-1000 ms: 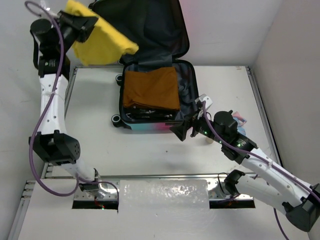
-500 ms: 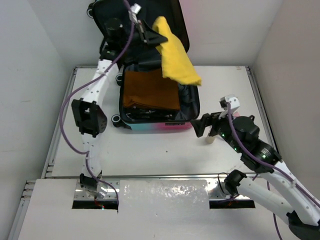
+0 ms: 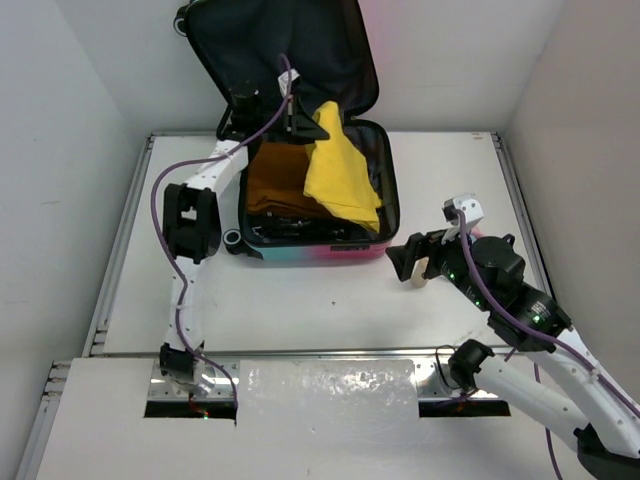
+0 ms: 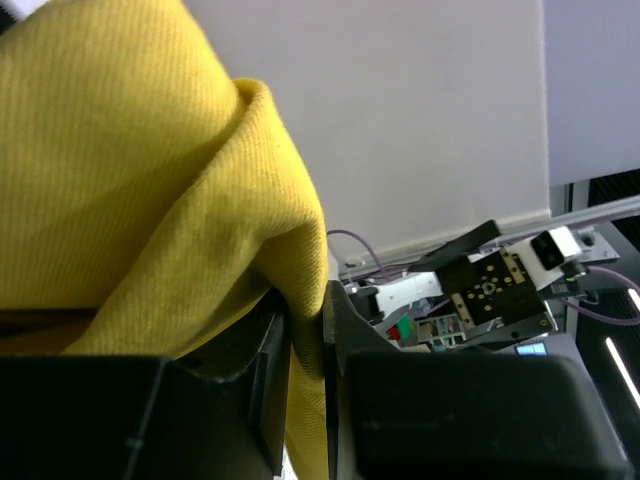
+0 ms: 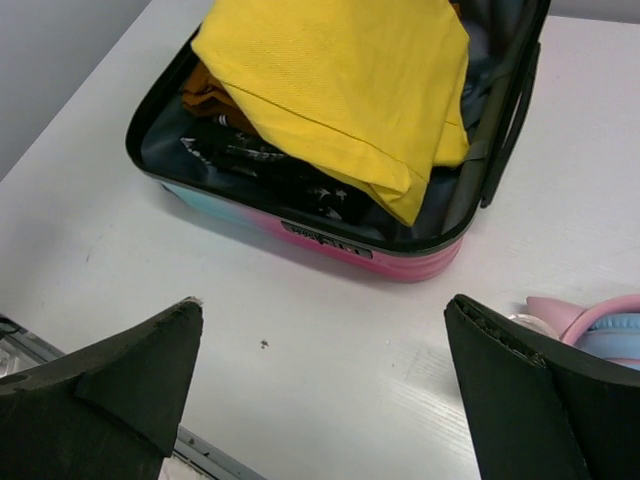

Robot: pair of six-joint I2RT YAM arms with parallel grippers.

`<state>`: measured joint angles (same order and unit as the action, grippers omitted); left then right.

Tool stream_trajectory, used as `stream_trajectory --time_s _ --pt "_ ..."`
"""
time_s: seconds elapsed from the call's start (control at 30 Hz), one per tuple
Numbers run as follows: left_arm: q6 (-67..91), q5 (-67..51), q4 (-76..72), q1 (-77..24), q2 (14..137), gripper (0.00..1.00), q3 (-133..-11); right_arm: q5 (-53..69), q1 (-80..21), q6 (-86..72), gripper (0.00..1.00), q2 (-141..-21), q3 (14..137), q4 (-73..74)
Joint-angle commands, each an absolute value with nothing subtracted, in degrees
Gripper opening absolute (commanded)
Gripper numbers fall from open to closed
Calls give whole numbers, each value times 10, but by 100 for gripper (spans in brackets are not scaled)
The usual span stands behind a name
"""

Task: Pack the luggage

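Observation:
The luggage (image 3: 372, 250) lies open at the table's far middle, its dark lid (image 3: 300, 50) upright against the wall. Its pink-to-teal shell also shows in the right wrist view (image 5: 400, 265). A brown garment (image 3: 275, 180) lies inside. My left gripper (image 3: 300, 112) is shut on a yellow cloth (image 3: 342, 175), which drapes over the right half of the luggage; the cloth fills the left wrist view (image 4: 130, 200) and shows in the right wrist view (image 5: 340, 80). My right gripper (image 3: 408, 262) is open and empty above the table, just right of the luggage's front corner.
Pink and blue headphones (image 5: 600, 325) lie on the table right of the luggage, mostly hidden behind my right arm in the top view. A metal rail (image 3: 330, 352) runs along the table's near edge. White walls close in at the left, back and right.
My left gripper has swung the yellow cloth from the far left across and down onto the open luggage. My right gripper has drawn back to the right, away from the luggage.

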<state>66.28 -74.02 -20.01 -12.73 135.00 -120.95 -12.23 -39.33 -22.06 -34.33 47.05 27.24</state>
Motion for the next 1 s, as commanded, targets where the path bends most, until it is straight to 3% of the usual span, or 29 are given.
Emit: stream_trajectory --time_s 0.0,0.33,0.43,0.5,0.67,0.77,0.83,0.87,0.97 --pt "525 -760 -132 -100 1289 0 -1211 -102 -392 -216 99 -349 465 246" --pt "513 -769 -113 -12 1368 0 -1158 -46 -392 -224 99 -377 463 212" --pt "421 -752 -21 11 1374 0 -1178 -31 -392 -223 99 -391 465 208" --pt "364 -732 117 26 1385 0 -1214 -24 -392 -223 98 -399 465 203" --pt "212 -622 340 47 1423 0 -1307 -3 -393 -227 98 -417 462 185" --pt "121 -480 437 46 1421 30 -1349 5 -392 -225 98 -429 462 180" --pt "120 -468 444 47 1411 36 -1353 18 -392 -224 98 -437 462 176" --pt "119 -466 450 47 1405 60 -1354 20 -391 -221 99 -449 463 173" --pt "108 -400 468 44 1358 72 -1353 22 -392 -215 99 -484 472 172"
